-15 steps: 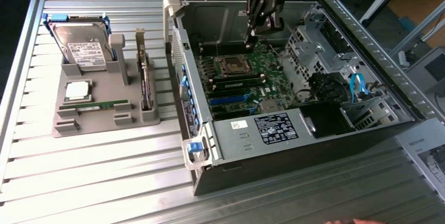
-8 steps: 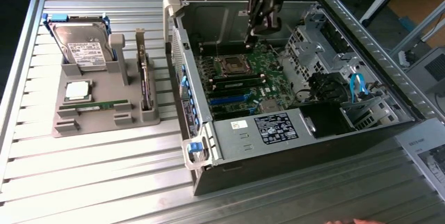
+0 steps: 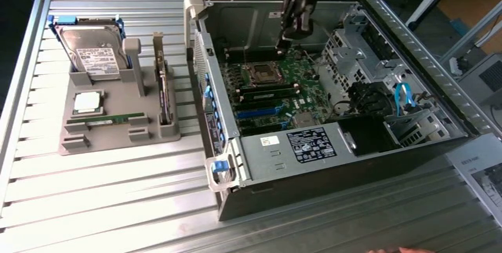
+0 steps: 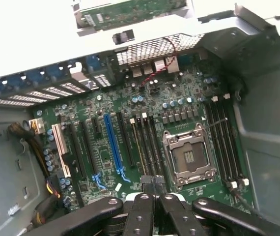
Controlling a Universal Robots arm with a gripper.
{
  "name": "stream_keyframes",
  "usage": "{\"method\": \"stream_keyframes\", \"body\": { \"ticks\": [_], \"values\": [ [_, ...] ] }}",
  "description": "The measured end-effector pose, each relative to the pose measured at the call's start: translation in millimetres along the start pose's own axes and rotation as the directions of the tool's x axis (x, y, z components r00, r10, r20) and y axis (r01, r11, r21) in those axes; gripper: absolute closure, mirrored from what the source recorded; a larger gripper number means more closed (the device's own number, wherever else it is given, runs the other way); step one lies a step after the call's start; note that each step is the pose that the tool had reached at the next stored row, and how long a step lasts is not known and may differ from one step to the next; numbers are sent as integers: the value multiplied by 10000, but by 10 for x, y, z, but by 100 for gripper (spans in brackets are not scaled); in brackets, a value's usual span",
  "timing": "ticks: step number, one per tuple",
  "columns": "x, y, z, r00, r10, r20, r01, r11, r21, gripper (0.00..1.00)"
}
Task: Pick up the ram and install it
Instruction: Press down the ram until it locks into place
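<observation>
Grey plastic parts holder (image 3: 117,138) sits on ribbed metal table (image 3: 117,194) at exterior view's left, w/ silver hard drive (image 3: 94,53) standing at its far end, square silver processor chip (image 3: 88,102) lying flat in the middle, and long narrow green ram stick (image 3: 104,121) lying in the near slot (touching the holder, well apart from the arm). Dark expansion card (image 3: 163,91) stands on edge at holder's right side. Further right, open grey computer case (image 3: 330,165) lies on its side, green motherboard (image 4: 130,128) exposed, empty CPU socket (image 4: 186,157) between ram slots. Black gripper (image 3: 293,29) hangs above the board, jaws closed together, holding nothing; wrist view shows its fingertips (image 4: 153,184) meeting beside the socket.
</observation>
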State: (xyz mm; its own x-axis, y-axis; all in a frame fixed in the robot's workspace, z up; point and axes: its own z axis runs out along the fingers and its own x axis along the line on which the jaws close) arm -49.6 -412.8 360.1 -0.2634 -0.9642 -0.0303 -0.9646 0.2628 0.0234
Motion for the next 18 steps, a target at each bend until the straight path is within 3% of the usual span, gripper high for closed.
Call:
{"method": "stream_keyframes", "body": {
  "ticks": [5, 10, 13, 18],
  "values": [
    [0, 0, 1, 9968, 800, 20, -800, 9968, 24, 90],
    [0, 0, 1, 9861, 1663, 43, -1664, 9861, 48, 90],
    [0, 0, 2, 9669, 2550, 71, -2551, 9669, 70, 90],
    [0, 0, 3, 9429, 3328, 95, -3329, 9429, 87, 90]
  ]
}}
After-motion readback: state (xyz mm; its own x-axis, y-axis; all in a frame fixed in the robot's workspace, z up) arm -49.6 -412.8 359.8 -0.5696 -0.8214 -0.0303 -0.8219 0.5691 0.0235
